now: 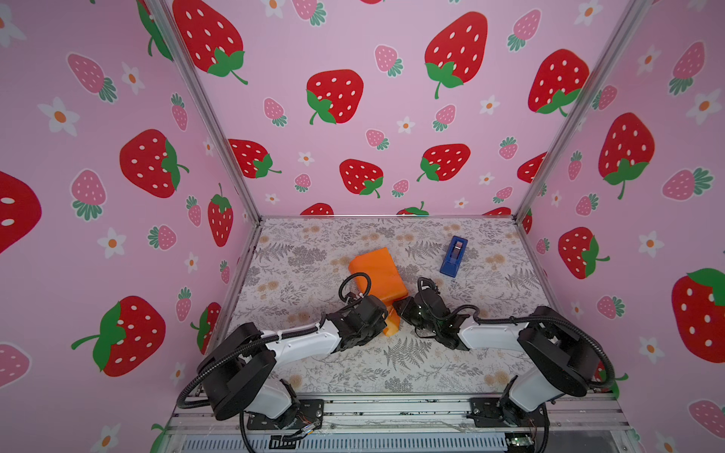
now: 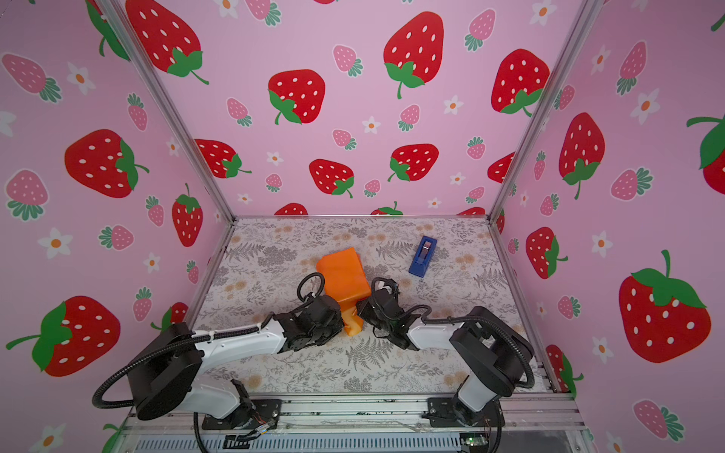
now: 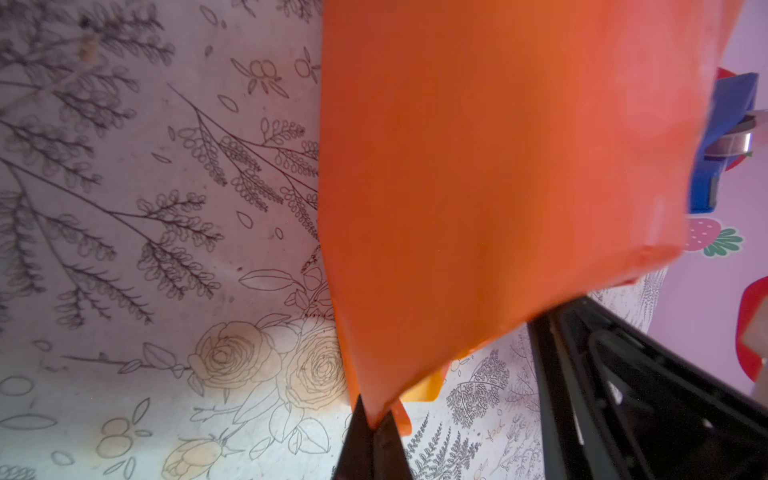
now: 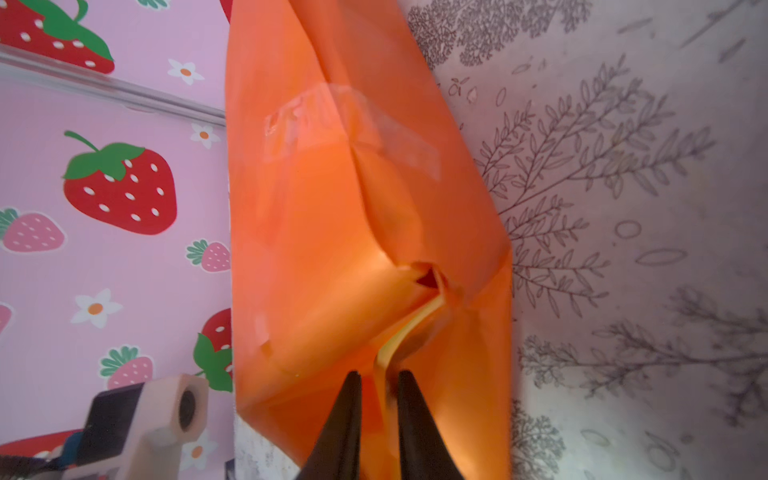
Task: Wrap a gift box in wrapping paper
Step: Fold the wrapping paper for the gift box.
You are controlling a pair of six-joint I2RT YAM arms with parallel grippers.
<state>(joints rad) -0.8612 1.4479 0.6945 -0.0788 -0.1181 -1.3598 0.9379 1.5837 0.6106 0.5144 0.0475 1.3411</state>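
Left gripper (image 3: 376,419) is pinching the near corner of the wrapping paper (image 1: 378,274), jaws closed on it. Paper is lying folded mid-table; the gift box is hidden. Right gripper (image 4: 376,380) is standing slightly parted around a yellow flap edge. Blue tape dispenser (image 1: 453,255) is sitting farther right, apart.

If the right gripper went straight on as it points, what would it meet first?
The paper: a loose fold sits between the right gripper's parted fingers, with the wrapped bulk just beyond.
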